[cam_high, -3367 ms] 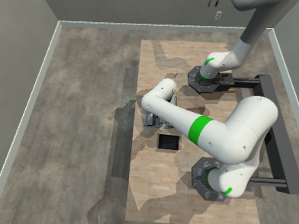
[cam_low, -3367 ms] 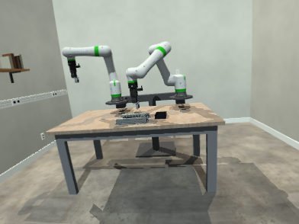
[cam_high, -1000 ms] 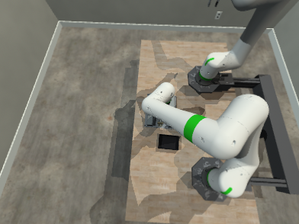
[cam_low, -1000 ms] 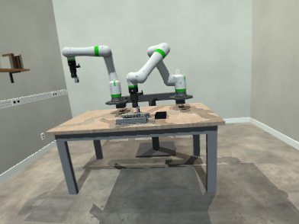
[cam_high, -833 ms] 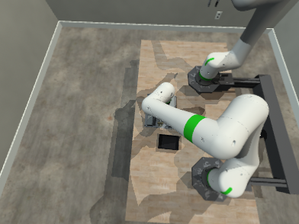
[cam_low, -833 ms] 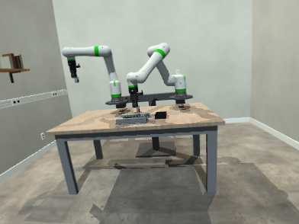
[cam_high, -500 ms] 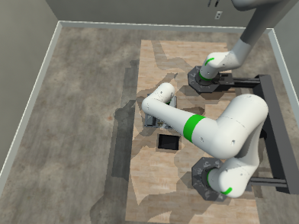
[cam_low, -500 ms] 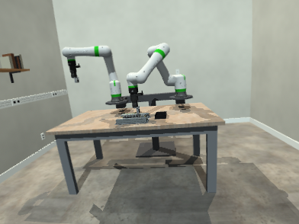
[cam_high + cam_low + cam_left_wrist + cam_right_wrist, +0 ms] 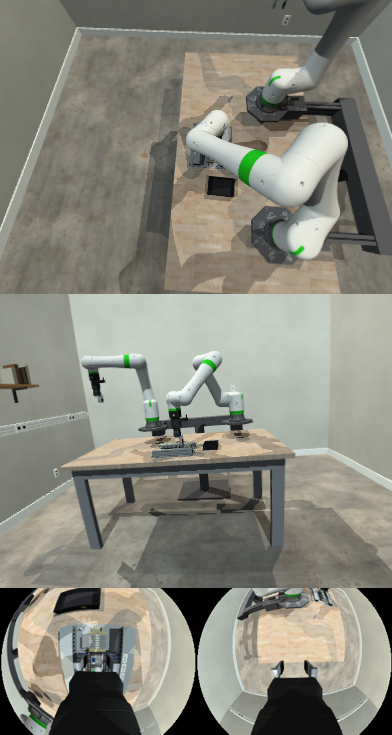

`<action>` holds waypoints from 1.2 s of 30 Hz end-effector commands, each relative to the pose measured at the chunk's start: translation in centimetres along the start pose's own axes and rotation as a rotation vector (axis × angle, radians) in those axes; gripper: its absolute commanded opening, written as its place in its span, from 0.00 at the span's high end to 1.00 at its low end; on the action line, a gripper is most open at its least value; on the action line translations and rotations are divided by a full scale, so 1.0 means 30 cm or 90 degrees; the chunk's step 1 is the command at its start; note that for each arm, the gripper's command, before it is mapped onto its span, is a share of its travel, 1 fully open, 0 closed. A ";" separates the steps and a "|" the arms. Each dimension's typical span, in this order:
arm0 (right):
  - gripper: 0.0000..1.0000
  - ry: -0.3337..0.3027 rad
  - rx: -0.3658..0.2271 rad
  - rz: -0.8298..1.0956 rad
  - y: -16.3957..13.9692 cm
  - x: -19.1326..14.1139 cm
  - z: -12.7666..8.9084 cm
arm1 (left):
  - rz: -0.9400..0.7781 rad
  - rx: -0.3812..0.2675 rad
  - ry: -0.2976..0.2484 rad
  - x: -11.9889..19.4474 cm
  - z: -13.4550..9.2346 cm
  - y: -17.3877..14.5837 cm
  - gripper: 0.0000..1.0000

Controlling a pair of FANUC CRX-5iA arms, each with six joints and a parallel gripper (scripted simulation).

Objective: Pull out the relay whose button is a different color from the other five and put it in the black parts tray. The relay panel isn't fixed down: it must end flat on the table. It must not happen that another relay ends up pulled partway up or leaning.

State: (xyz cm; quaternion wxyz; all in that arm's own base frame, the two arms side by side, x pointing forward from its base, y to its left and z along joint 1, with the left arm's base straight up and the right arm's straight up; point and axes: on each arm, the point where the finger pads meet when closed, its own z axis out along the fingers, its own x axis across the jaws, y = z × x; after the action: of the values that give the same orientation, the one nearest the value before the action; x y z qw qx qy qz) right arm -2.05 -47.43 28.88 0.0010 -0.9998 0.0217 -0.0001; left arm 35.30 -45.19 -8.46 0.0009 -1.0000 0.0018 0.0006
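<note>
The relay panel (image 9: 198, 159) (image 9: 172, 453) (image 9: 66, 644) appears to lie flat on the table. My left gripper (image 9: 177, 435) (image 9: 97, 659) points down over it, open, with one finger at each side of the relay row. Between the fingers a relay with a blue part (image 9: 93, 659) shows, and a green part (image 9: 93, 671) shows just behind it. The other relays are hidden under the gripper body, and I cannot compare the button colors. The black parts tray (image 9: 221, 186) (image 9: 211, 445) (image 9: 77, 600) shows no relay inside. My right gripper (image 9: 100, 399) (image 9: 294, 664) is open and empty, high beyond the table's end.
Beige-grey terminal blocks (image 9: 97, 641) stand on the panel on the tray side of the relays. A dark slotted duct (image 9: 115, 638) runs along one side of the panel. The left arm (image 9: 220, 155) reaches over the panel close to the tray. The bookshelf (image 9: 20, 385) is on the wall.
</note>
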 end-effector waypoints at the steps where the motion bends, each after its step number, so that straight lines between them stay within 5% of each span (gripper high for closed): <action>1: 0.00 0.000 -0.001 0.000 0.001 0.000 -0.003 | 0.000 -0.001 0.001 0.002 0.013 0.002 0.02; 36: 0.00 0.000 -0.001 0.000 0.001 0.000 -0.003 | 0.000 -0.001 0.001 0.002 0.051 0.002 0.02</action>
State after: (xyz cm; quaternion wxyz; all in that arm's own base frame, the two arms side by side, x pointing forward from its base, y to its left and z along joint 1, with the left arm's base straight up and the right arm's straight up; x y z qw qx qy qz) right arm -2.05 -47.43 28.88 0.0010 -0.9998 0.0217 -0.0001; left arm 35.30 -45.19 -10.08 0.0009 -1.0000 0.0018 0.0006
